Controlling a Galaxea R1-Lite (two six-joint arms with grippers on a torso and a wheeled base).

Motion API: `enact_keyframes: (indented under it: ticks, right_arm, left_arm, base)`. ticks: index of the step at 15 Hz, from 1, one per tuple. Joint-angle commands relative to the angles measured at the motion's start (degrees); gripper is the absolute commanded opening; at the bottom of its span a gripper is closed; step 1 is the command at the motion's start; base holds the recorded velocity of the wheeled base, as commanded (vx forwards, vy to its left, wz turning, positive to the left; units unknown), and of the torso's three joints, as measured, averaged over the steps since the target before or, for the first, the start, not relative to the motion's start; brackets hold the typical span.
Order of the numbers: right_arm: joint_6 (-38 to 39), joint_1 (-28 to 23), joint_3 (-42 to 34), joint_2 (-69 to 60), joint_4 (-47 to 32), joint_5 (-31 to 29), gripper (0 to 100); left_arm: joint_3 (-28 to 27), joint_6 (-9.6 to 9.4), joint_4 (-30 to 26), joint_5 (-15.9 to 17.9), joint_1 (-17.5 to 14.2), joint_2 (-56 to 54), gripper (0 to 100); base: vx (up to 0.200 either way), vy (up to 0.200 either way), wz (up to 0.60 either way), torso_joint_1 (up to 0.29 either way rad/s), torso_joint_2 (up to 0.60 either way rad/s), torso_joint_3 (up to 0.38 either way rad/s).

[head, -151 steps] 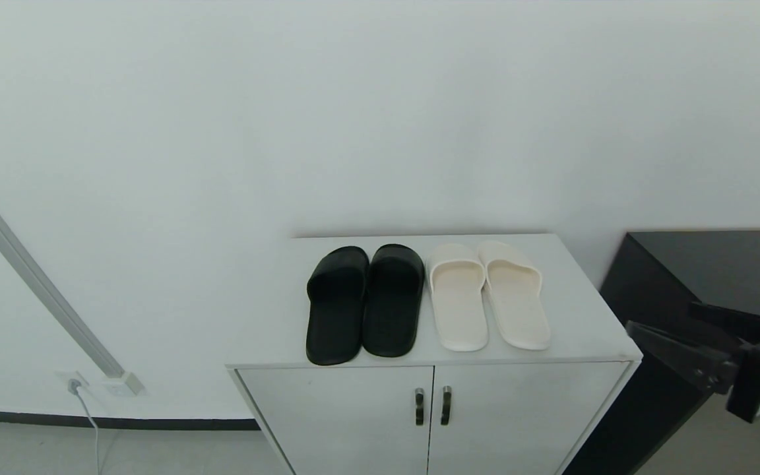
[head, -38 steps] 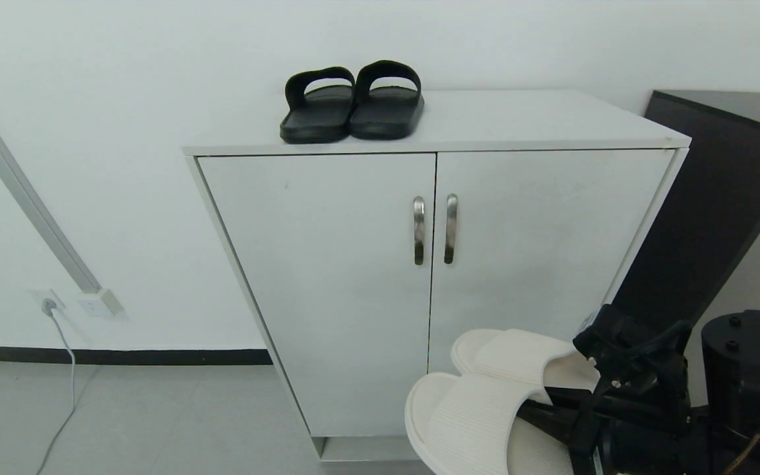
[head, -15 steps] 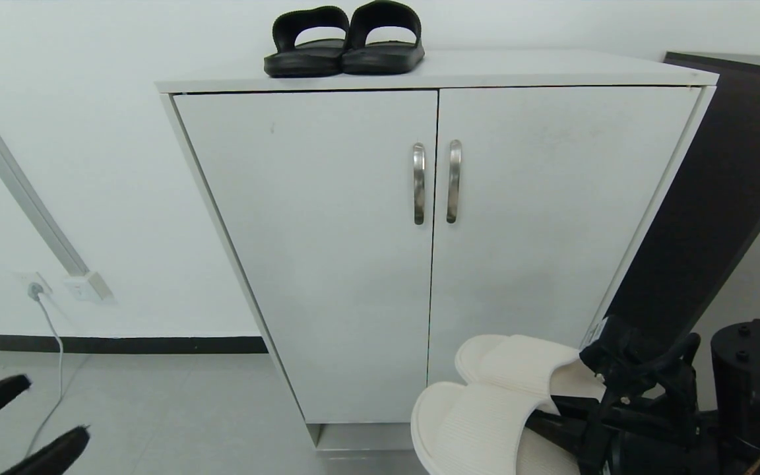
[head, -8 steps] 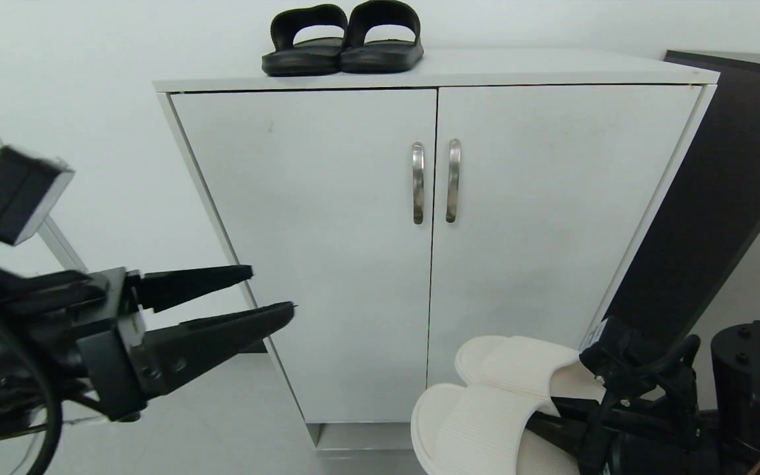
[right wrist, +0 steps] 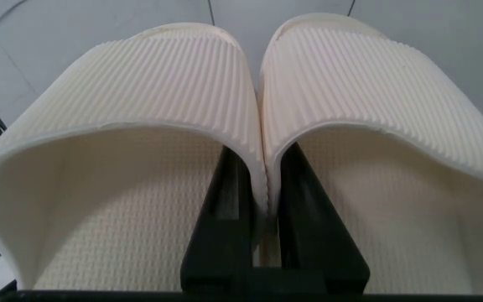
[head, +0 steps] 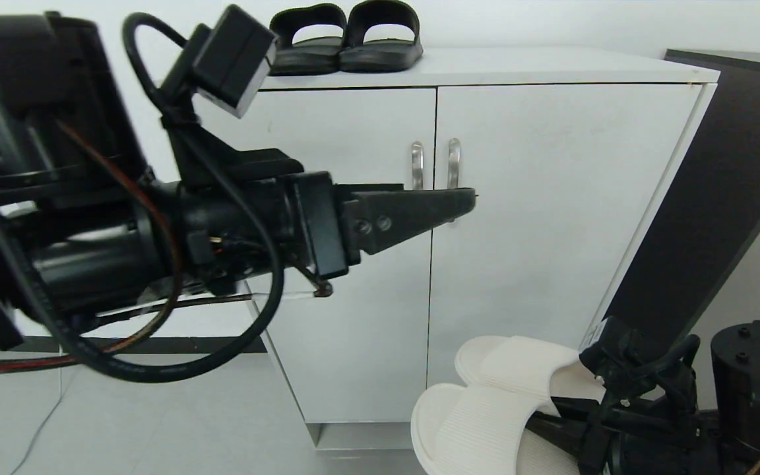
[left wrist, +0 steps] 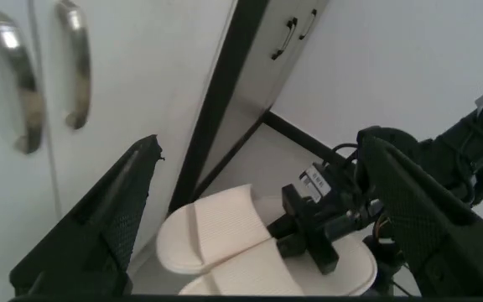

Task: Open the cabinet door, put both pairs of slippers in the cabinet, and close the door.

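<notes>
The white cabinet (head: 551,198) stands with both doors shut, its two metal handles (head: 452,161) side by side at the middle. A black pair of slippers (head: 347,36) rests on its top. My left gripper (head: 466,198) is level with the handles, just in front of them; in the left wrist view it (left wrist: 260,143) is open, with the handles (left wrist: 75,75) off to one side. Low at the front right, my right gripper (right wrist: 262,180) is shut on the white pair of slippers (head: 485,402), pinching their inner walls together.
A black cabinet (head: 716,198) stands right beside the white one. Grey floor (head: 221,422) lies in front and to the left. The white wall runs behind both.
My left arm has risen from the lower left and swung right, bringing its fingers up in front of the handles. The right arm has taken the white slippers down from the cabinet top.
</notes>
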State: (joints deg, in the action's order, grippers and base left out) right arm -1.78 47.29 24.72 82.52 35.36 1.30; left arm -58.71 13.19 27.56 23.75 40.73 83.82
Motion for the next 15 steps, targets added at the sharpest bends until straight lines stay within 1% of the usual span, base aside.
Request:
enact_keyframes:
  ticks: [1,2,4,5,7,8,9,11,12,13,15]
  right_arm:
    - [0.0,0.0,0.0,0.2,0.1,0.0,0]
    - [0.0,0.0,-0.1,0.5,0.1,-0.1,0]
    - [0.0,0.0,-0.2,0.5,0.1,0.0,0]
    - [0.1,0.0,-0.2,0.8,0.1,-0.1,0]
    - [0.1,0.0,-0.2,1.1,0.1,-0.1,0]
    - [0.1,0.0,-0.2,1.1,0.1,-0.1,0]
    - [0.1,0.0,-0.2,1.1,0.1,-0.1,0]
    - [0.2,-0.1,-0.2,1.3,0.1,-0.1,0]
    - [0.2,-0.1,-0.2,1.2,0.1,-0.1,0]
    - [0.2,-0.1,-0.2,1.3,0.1,-0.1,0]
    - [0.2,-0.1,-0.2,1.4,0.1,-0.1,0]
  left_arm:
    - [-3.5,1.31,0.7,0.0,1.9,6.4,100]
    - [-4.5,1.40,0.8,0.2,1.9,8.5,100]
    - [-5.3,2.19,1.5,0.4,1.9,10.0,100]
    - [-6.3,3.07,2.8,0.4,1.8,11.6,100]
    - [-9.1,6.41,4.7,0.3,1.5,13.7,100]
    - [-10.6,6.85,4.7,0.1,1.4,14.4,100]
    - [-11.6,6.85,4.4,-0.1,1.2,15.0,100]
    - [-12.0,6.85,4.2,-0.4,1.2,14.9,100]
    - [-12.2,6.76,4.1,-3.8,1.4,15.0,100]
    - [-12.7,6.76,4.1,-6.3,1.4,15.6,100]
    - [-13.2,6.76,4.1,-8.1,0.9,16.3,100]
  base:
    - [0.000,0.000,0.00,0.000,0.00,0.000]
    - [0.000,0.000,0.00,0.000,0.00,0.000]
    - [0.000,0.000,0.00,0.000,0.00,0.000]
    - [0.000,0.000,0.00,0.000,0.00,0.000]
    - [0.000,0.000,0.00,0.000,0.00,0.000]
    - [0.000,0.000,0.00,0.000,0.00,0.000]
    - [0.000,0.000,0.00,0.000,0.00,0.000]
    - [0.000,0.000,0.00,0.000,0.00,0.000]
    - [0.000,0.000,0.00,0.000,0.00,0.000]
    - [0.000,0.000,0.00,0.000,0.00,0.000]
    - [0.000,0.000,0.00,0.000,0.00,0.000]
